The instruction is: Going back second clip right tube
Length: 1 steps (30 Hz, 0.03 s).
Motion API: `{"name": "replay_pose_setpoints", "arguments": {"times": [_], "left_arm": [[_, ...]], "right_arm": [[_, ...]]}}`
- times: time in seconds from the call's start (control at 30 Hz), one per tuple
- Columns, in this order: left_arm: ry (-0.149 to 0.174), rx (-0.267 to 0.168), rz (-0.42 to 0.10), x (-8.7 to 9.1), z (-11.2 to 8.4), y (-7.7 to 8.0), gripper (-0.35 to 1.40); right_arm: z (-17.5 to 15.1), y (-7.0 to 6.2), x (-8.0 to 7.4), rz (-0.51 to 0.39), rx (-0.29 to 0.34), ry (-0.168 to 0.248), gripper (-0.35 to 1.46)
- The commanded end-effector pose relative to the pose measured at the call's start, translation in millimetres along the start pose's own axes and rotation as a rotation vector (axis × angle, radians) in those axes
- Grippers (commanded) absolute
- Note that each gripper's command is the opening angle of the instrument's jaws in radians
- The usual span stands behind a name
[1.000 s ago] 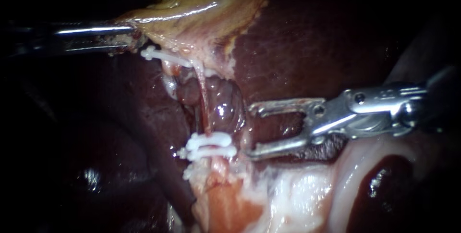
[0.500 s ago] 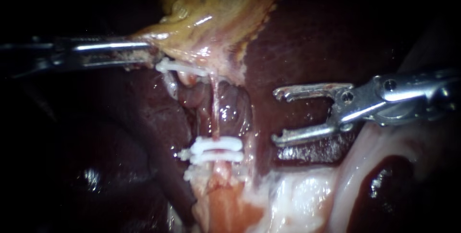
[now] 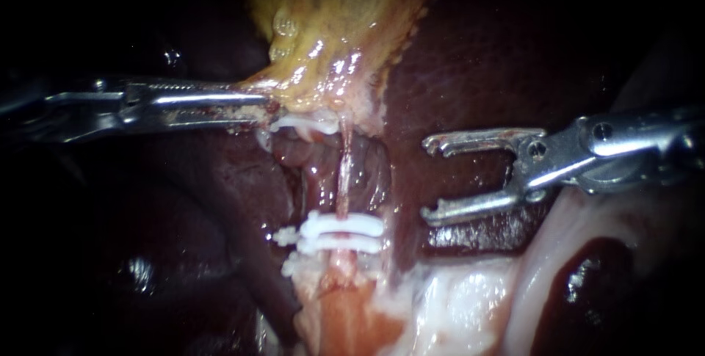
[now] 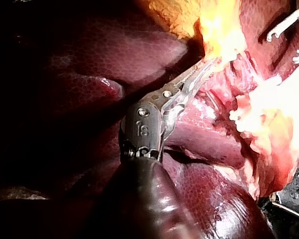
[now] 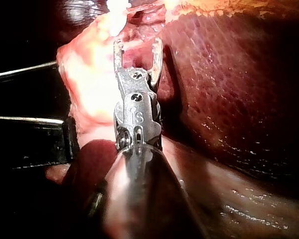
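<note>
A thin pink tube (image 3: 344, 180) runs down from the yellow gallbladder (image 3: 338, 26). One white clip (image 3: 305, 125) crosses the tissue at its upper end, and two white clips (image 3: 344, 228) lie close together across its lower end. My left instrument (image 3: 266, 104) is shut on the gallbladder's lower edge, just left of the upper clip; the left wrist view shows its jaws (image 4: 205, 67) closed in yellow tissue. My right instrument (image 3: 428, 180) stands open and empty, to the right of the tube and apart from the clips. Its jaws (image 5: 138, 47) show a wide gap in the right wrist view.
Dark red liver (image 3: 499, 55) lies behind and to both sides of the tube. Pale white and pink tissue (image 3: 455, 304) spreads below the lower clips and under my right instrument. My right instrument's open jaws (image 4: 289, 30) also show beyond my left instrument.
My right instrument has drawn back to the right, away from the lower clips, jaws still open. My left instrument has moved right, carrying the gallbladder's edge and the upper clip with it.
</note>
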Motion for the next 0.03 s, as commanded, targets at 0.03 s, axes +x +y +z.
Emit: {"name": "replay_pose_setpoints", "arguments": {"times": [0.03], "left_arm": [[0.0, 0.0, 0.0, 0.0, 0.0, 0.0, -0.35]], "right_arm": [[0.0, 0.0, 0.0, 0.0, -0.003, 0.0, 0.5]]}}
